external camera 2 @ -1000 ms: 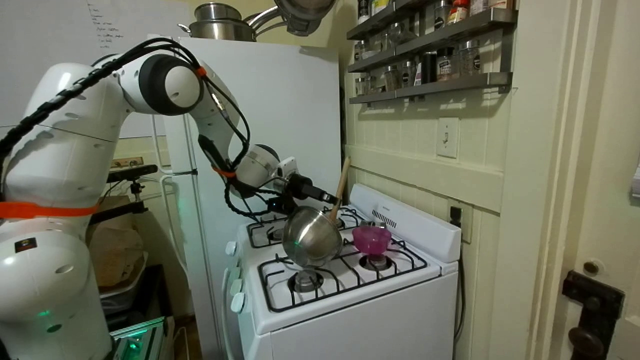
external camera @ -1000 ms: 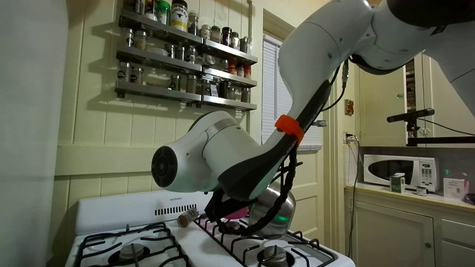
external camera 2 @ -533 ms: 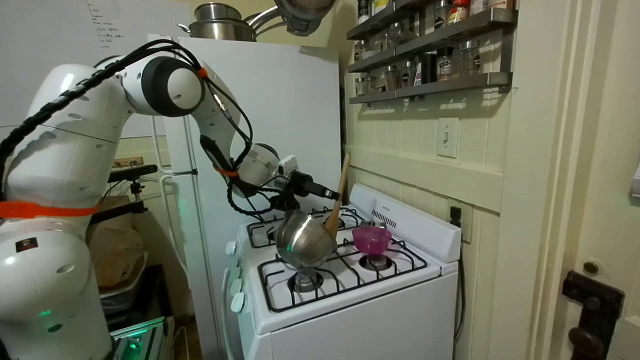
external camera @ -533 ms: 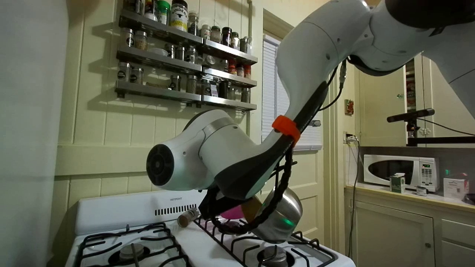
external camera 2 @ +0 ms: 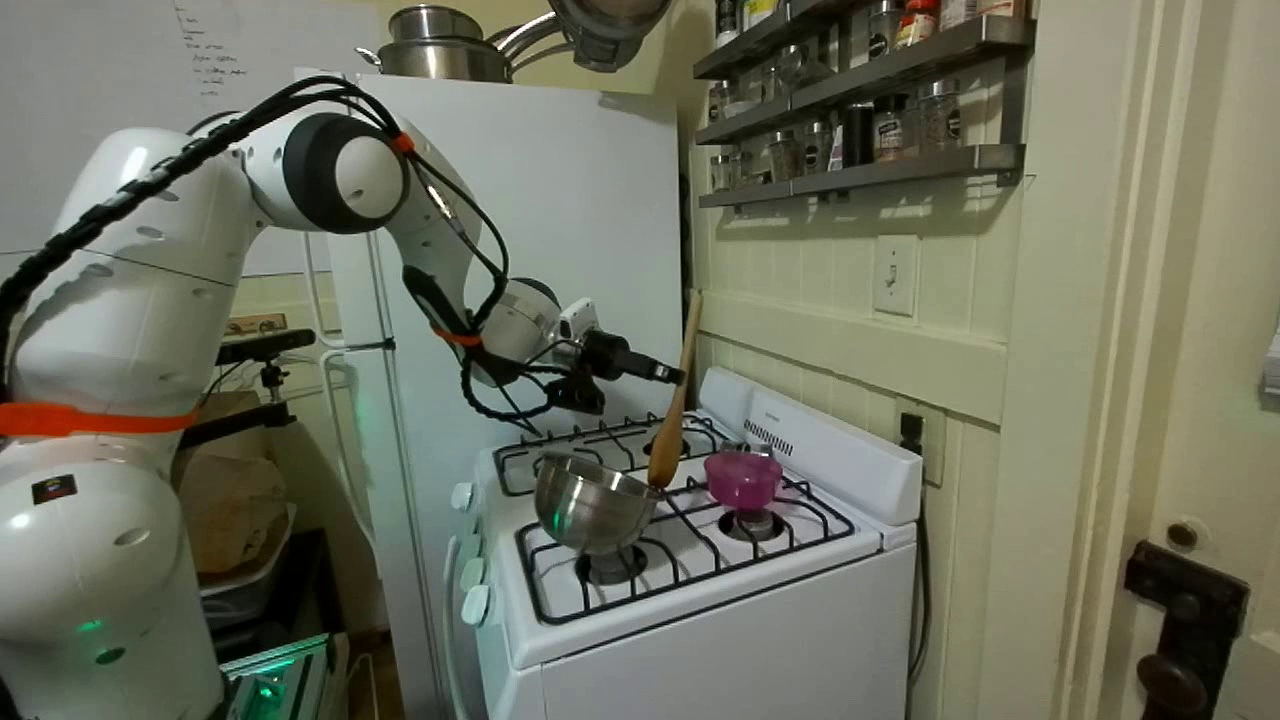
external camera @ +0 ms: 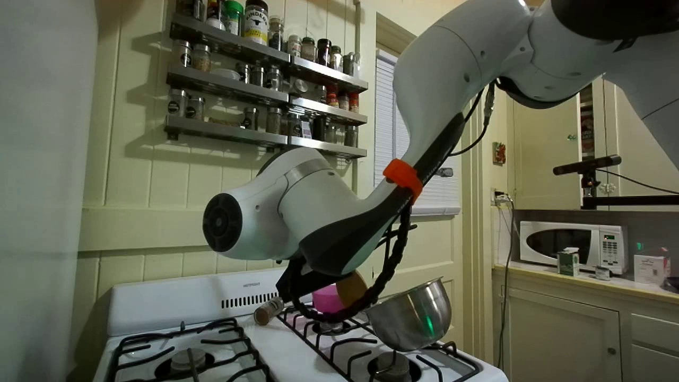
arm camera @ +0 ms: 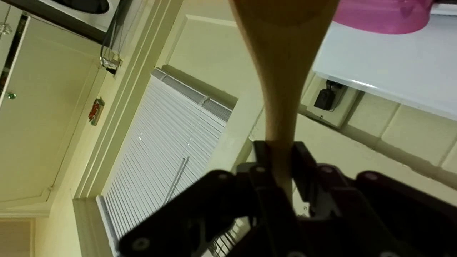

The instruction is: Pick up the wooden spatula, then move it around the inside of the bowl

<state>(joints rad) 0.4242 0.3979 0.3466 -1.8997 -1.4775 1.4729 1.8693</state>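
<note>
My gripper [external camera 2: 676,375] is shut on the wooden spatula [external camera 2: 668,450], gripping its handle, which rises above the fingers in an exterior view. In the wrist view the gripper [arm camera: 280,153] pinches the handle from both sides, and the spatula's head [arm camera: 284,21] fills the top middle. The head hangs downward beside the rim of the metal bowl [external camera 2: 592,515], apparently outside it; whether they touch I cannot tell. The bowl [external camera: 412,321] tips with its rim lower on the spatula's side, over the front burner. Arm and cable hide my fingers in an exterior view, where part of the spatula head [external camera: 351,289] shows.
A small pink bowl [external camera 2: 743,482] stands on the rear burner, close to the spatula head. Black grates [external camera 2: 700,560] cover the white stove. A spice jar [external camera: 268,311] lies on its side by the backsplash [external camera 2: 810,430]. The fridge [external camera 2: 560,230] stands behind the arm.
My gripper has risen a little with the spatula, and its head has come clear of the bowl. The bowl has swung down from a steep tilt toward level and shifted away from the spatula.
</note>
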